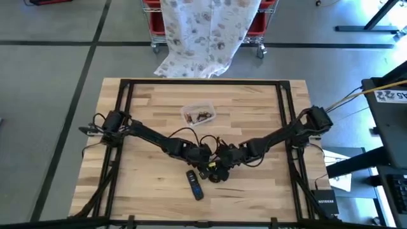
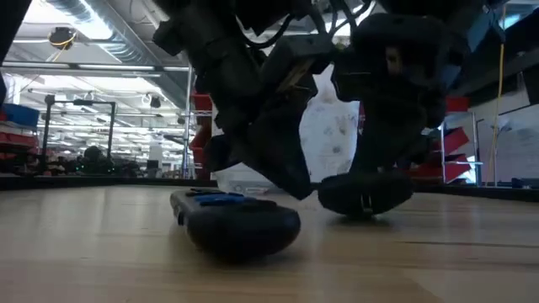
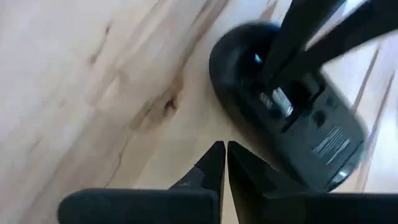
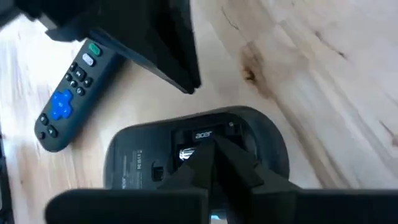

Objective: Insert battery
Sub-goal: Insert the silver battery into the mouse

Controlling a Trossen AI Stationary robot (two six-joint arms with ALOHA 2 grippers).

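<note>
On the pale, grained wooden table (image 1: 146,184) my rounded black computer mouse (image 4: 199,155) lies belly-up beside the slim remote (image 4: 68,106), my right gripper (image 4: 214,152) pinched nearly closed over its silvery battery (image 4: 185,154), my left gripper (image 3: 225,163) narrow nearby.

Even, soft light covers the high view, the wooden table (image 1: 152,127) bright and almost shadowless, with only thin dark smudges under the arms at centre. In the low view, strip lights glare in the upper left of the frame while the arms stand as near-black silhouettes against them; the remote control (image 2: 236,220) in the foreground is dark and soft-edged. The left wrist view is smeared with blur, the upturned mouse (image 3: 286,118) streaky at right. The right wrist view is slightly sharper, its wood grain hazy at upper right.
</note>
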